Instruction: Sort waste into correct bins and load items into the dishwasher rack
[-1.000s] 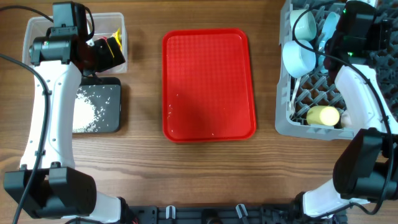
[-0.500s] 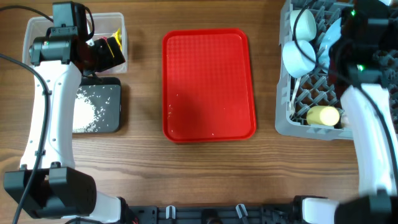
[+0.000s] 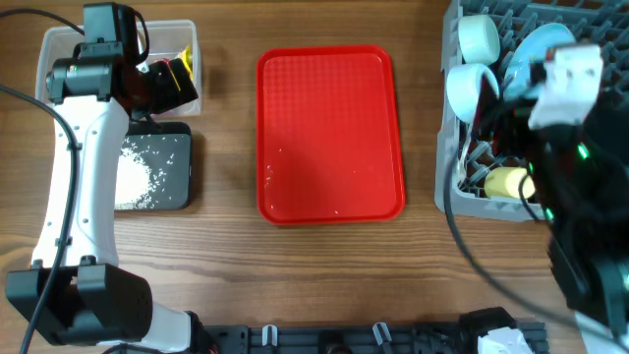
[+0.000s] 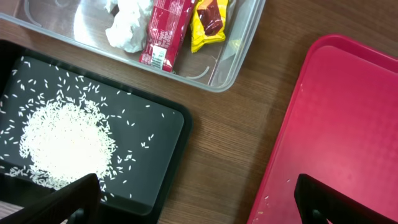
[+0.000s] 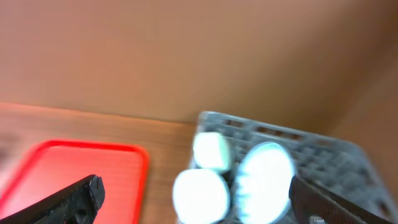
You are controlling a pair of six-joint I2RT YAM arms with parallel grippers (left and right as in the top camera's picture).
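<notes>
Left hand (image 4: 199, 208) spread wide, empty, over desk (image 3: 226, 256) between black rectangular tray (image 4: 161, 143) and red serving tray (image 4: 336, 124). Clear rectangular plastic tub (image 4: 242, 56) holds crumpled white tissue (image 4: 127, 28), small red wrapper (image 4: 165, 34), small yellow wrapper (image 4: 208, 22). White rice-like grains (image 4: 62, 143) heaped in black tray. Right hand (image 5: 193, 205) spread, empty. Large grey plastic grid rack (image 3: 452, 192) holds light blue plate (image 3: 536, 49), light blue bowl (image 3: 470, 87), small yellow cup (image 3: 506, 182).
</notes>
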